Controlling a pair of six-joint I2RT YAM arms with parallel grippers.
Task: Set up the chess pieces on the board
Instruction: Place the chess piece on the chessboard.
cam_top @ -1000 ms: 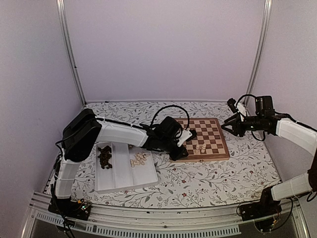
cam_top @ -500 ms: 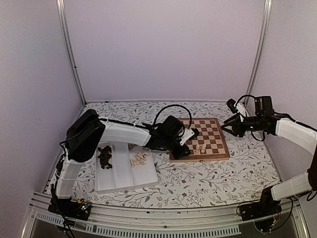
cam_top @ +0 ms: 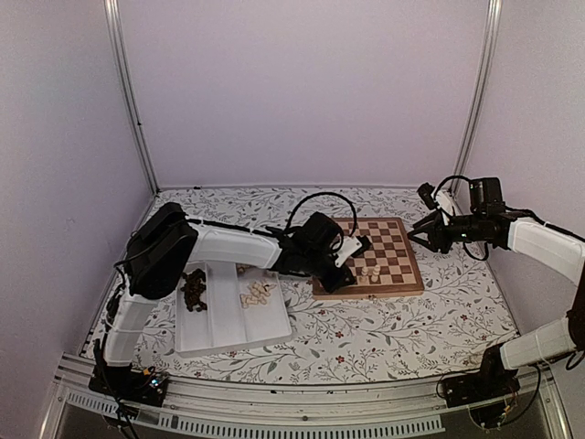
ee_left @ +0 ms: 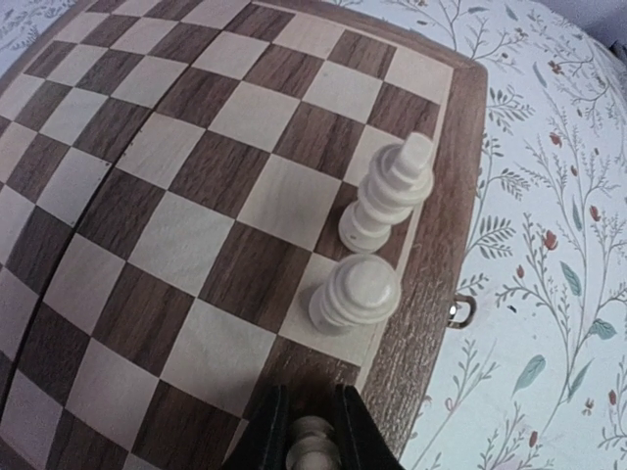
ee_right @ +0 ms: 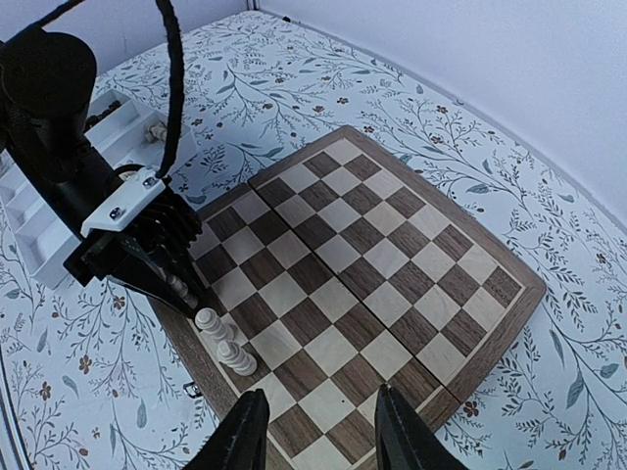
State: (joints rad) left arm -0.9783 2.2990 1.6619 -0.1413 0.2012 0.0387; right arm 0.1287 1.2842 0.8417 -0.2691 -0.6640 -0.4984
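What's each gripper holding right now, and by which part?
The left gripper pinches a pale chess piece, apparently by its upper part; the right gripper is open and empty.

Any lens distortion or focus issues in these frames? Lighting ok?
Left wrist: board lines bow, clear barrel distortion; the pale piece in the left gripper is soft, too close to focus. Right wrist: board sharp, lines near straight. Top external: even diffuse light, no glare, faint shadows; the standing pieces too small to resolve.

Two cream chess pieces [ee_left: 387,191] stand upright on the board [ee_left: 196,245] by its rim, a third piece [ee_left: 312,446] in the left claw [ee_left: 310,416].
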